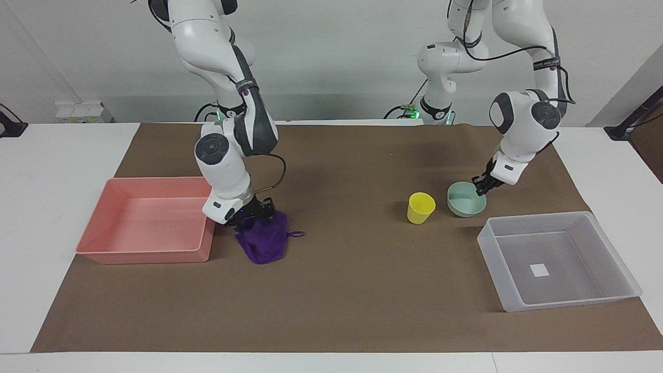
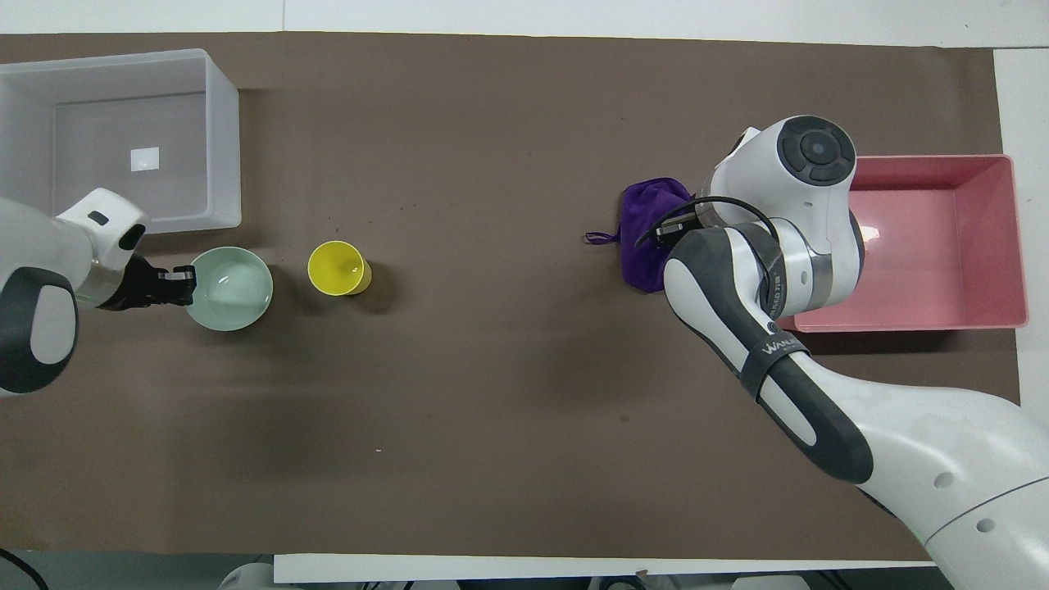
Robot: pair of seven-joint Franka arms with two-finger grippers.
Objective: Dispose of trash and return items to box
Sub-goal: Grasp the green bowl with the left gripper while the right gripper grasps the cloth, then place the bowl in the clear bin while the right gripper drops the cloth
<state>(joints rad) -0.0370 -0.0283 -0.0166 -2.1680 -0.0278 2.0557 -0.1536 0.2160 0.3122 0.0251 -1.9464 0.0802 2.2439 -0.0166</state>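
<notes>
Right gripper (image 1: 255, 215) down on purple rag (image 1: 264, 239), which lies on desk (image 1: 336, 290) beside pink tub (image 1: 150, 220); jaws partly open; whether they are closing cannot be told. Left gripper (image 1: 483, 186) at rim of mint bowl (image 1: 466, 200), jaws clenched on rim. Yellow cup (image 1: 420, 207) beside bowl; translucent box (image 1: 557, 261) near both.

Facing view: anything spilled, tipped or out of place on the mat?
Nothing stands out. The yellow cup and mint bowl stand upright beside each other, the clear box and pink tub sit flat and hold nothing, and the purple rag lies crumpled under the right gripper.
</notes>
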